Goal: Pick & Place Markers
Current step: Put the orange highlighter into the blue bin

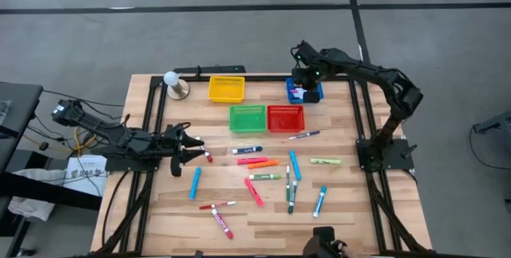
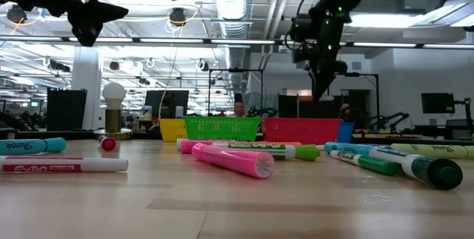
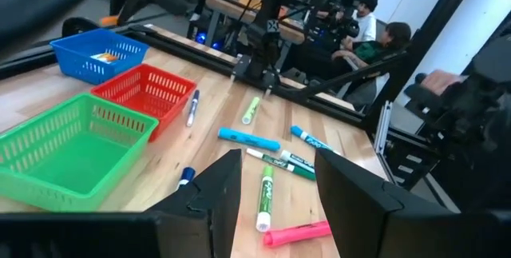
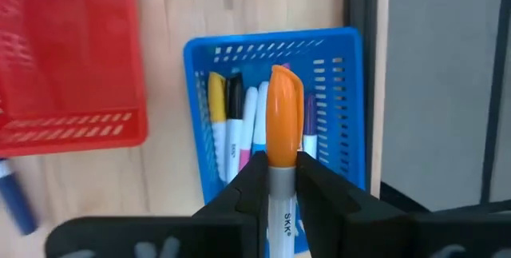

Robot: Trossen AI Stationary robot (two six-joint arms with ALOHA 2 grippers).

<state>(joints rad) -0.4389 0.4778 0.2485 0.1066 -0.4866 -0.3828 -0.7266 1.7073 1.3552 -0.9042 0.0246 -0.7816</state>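
Orange-capped marker [image 4: 283, 126] over blue mesh basket [image 4: 335, 74] (red basket [image 4: 72, 122], green basket [image 1: 247, 117])

Dark jointed arms, green light on right arm [image 1: 351, 70].

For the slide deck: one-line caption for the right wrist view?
Right gripper holds an orange-capped marker above the blue basket, which already contains several markers.
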